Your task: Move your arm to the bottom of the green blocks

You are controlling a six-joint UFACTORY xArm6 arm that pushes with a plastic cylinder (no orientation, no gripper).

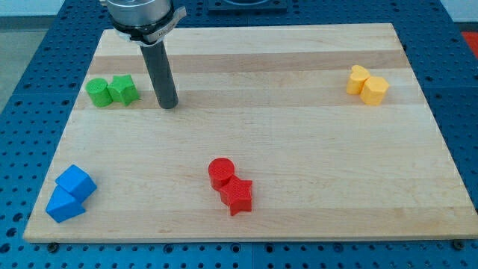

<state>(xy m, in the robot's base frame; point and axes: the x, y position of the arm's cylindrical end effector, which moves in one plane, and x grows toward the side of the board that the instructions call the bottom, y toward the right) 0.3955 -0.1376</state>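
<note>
Two green blocks sit side by side at the view's upper left: a rounded green block (pixel 97 93) and a green star-like block (pixel 122 90) touching it on its right. My tip (pixel 169 106) rests on the board just to the right of the green blocks, a little lower than them and apart from them. The dark rod rises from the tip to the arm's mount at the view's top.
Two yellow blocks (pixel 367 84) sit at the upper right. A red cylinder (pixel 221 172) touches a red star (pixel 237 194) at the bottom centre. Two blue blocks (pixel 70 193) sit at the bottom left. The wooden board (pixel 299 149) ends close to them.
</note>
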